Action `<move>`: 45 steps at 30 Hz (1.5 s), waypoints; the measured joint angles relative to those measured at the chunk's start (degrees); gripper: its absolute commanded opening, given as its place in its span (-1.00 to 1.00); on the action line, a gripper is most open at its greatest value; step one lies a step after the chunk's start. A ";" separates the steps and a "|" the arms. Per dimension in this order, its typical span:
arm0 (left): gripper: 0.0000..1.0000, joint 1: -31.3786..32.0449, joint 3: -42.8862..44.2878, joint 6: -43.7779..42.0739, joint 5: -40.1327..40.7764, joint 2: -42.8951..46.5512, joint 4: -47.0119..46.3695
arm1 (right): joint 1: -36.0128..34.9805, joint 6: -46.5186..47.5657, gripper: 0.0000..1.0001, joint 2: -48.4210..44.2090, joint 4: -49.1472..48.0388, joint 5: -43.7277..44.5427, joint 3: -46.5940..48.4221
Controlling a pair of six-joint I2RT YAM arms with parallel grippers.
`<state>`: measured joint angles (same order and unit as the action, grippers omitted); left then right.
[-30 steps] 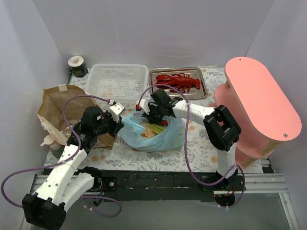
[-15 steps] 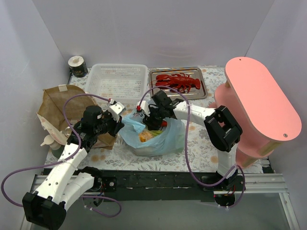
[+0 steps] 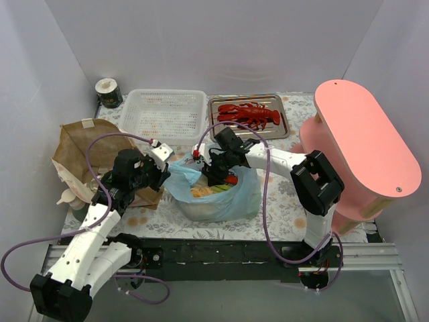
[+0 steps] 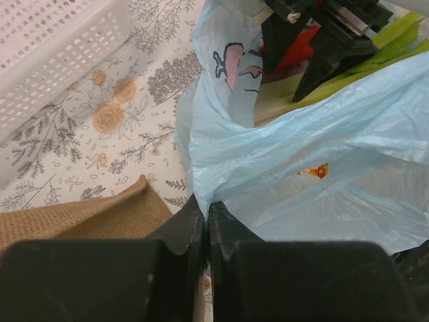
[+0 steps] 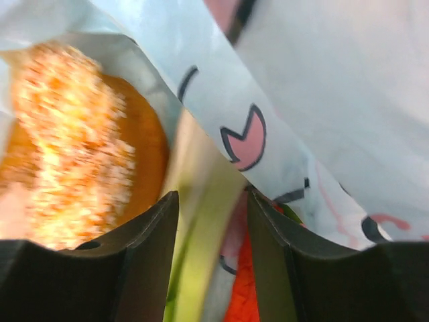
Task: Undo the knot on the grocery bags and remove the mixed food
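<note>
The right gripper (image 3: 216, 176) is reaching deeper than a second ago into the thin light-blue printed plastic bag (image 3: 224, 198), which is gaping wider at the table's middle. Its fingers are standing spread over a pale green leek (image 5: 201, 255), beside a crumbly orange cupcake-like piece (image 5: 74, 147). The left gripper (image 4: 206, 213) is pinching the bag's left rim, pressed together on the film. A red toy lobster (image 3: 249, 114) is lying on the far metal tray (image 3: 284, 127). The stiff brown paper bag (image 3: 77, 144) is sitting at the left.
</note>
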<state>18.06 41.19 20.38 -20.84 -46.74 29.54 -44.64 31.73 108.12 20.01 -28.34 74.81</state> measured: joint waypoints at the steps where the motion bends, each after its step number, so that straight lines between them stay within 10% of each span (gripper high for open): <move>1: -1.00 0.02 0.00 -0.11 0.31 0.55 -0.04 | -0.13 -0.59 0.05 -0.44 0.04 -0.74 -0.02; 27: -1.00 0.00 -1.44 -1.73 6.10 5.33 1.49 | -7.39 -9.75 0.31 0.68 -11.30 -2.60 -6.03; 33: -1.00 0.02 -2.29 -1.51 5.95 6.23 1.31 | -8.37 -3.39 -0.97 -1.18 -13.55 5.53 -9.31; 45: -1.00 -0.11 -4.46 -1.29 4.76 8.24 -0.48 | -4.11 9.77 -0.97 -7.76 1.88 10.64 -7.80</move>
<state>17.96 36.73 19.09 -16.08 -38.50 29.06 -48.75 41.50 100.36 21.89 -17.69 67.00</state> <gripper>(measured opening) 0.010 0.119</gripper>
